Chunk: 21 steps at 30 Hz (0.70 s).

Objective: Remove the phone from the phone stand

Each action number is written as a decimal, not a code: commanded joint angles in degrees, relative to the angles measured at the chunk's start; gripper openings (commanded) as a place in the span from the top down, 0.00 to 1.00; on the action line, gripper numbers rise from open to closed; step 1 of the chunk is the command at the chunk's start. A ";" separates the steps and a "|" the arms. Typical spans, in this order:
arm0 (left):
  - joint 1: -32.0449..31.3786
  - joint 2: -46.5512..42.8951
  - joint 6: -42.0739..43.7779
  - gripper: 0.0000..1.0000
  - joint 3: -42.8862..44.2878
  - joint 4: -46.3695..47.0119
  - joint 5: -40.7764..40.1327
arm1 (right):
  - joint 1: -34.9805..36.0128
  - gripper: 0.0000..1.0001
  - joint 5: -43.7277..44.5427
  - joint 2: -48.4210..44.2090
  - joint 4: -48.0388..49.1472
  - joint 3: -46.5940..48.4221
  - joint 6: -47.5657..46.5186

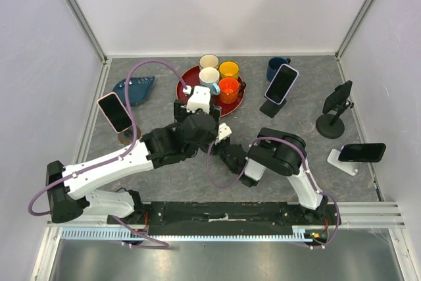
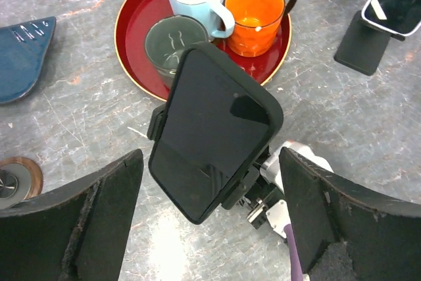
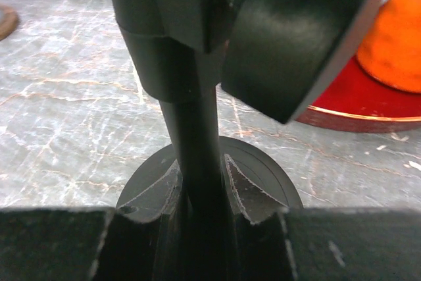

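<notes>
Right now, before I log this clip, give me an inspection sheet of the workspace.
Surface: grey marbled tabletop; no spills seen.
Job's things: black phone clamped in its phone stand.
Clutter: red tray holding mugs; blue mug; blue dish; four other phones on stands, including a lavender-cased phone.
Grippers: left gripper open, fingers either side of the black phone, not touching it; right gripper shut on the stand's pole.
Cables: purple cables loop off both arms.
Surroundings: white enclosure walls with metal framing.
</notes>
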 commanded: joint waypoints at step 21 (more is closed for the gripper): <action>-2.68 17.12 14.02 0.28 10.31 7.84 -19.03 | 0.49 1.00 17.40 5.50 14.79 -2.88 1.34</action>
